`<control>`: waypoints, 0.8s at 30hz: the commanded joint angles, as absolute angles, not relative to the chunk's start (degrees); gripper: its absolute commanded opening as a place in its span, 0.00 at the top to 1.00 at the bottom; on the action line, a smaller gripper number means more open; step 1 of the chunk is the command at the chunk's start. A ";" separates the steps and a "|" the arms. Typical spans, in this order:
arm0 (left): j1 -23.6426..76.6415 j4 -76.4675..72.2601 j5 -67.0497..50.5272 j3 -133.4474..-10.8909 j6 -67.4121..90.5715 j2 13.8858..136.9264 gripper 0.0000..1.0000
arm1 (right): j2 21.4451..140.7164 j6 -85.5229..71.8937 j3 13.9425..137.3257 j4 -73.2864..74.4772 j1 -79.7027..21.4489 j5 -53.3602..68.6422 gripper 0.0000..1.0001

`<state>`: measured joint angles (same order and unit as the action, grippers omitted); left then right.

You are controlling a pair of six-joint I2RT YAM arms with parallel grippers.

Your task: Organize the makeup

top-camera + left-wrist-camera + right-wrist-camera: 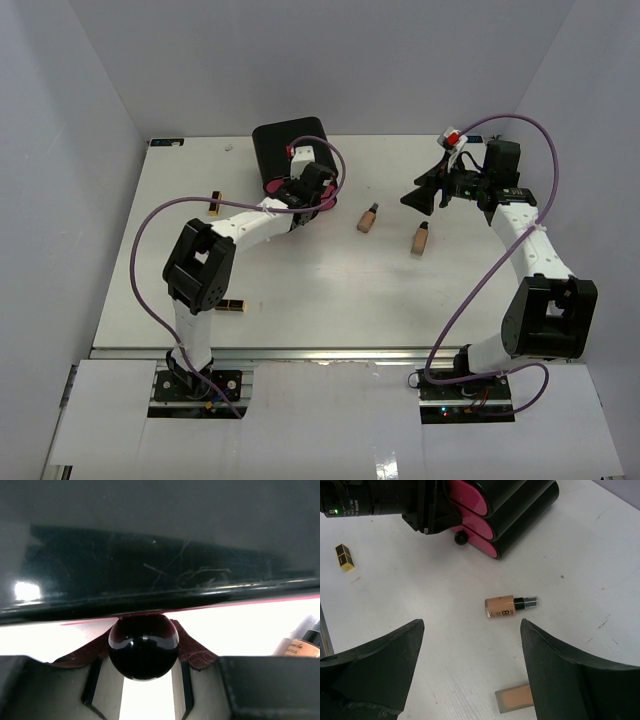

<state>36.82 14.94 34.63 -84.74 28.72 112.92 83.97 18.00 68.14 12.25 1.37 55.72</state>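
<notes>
Knob (143,647) of the box (290,150) sat centred between the left gripper's (157,670) parted fingers at the lower middle of its wrist view, while two bottles (368,217) (420,238) lay at the top view's centre, caps up-frame, nearer the wide-open right gripper (418,193).

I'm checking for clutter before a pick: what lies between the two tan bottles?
Nothing: the top view shows only bare table between the left tan bottle and the right tan bottle.
</notes>
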 commanded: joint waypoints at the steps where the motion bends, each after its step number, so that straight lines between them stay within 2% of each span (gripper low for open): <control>1: 36.80 13.98 32.01 -81.89 32.30 107.64 0.78 | 81.41 17.91 69.64 11.17 1.67 57.04 0.16; 12: 44.93 14.40 31.57 -68.45 39.45 95.68 0.81 | 79.31 18.47 66.43 11.09 1.76 57.13 0.16; 20: 45.86 15.59 31.75 -65.99 42.28 93.90 0.80 | 78.03 18.68 64.55 11.23 1.76 57.39 0.16; 24: 45.80 15.88 31.74 -65.77 42.36 93.13 0.70 | 77.93 18.48 63.54 11.16 1.76 58.00 0.16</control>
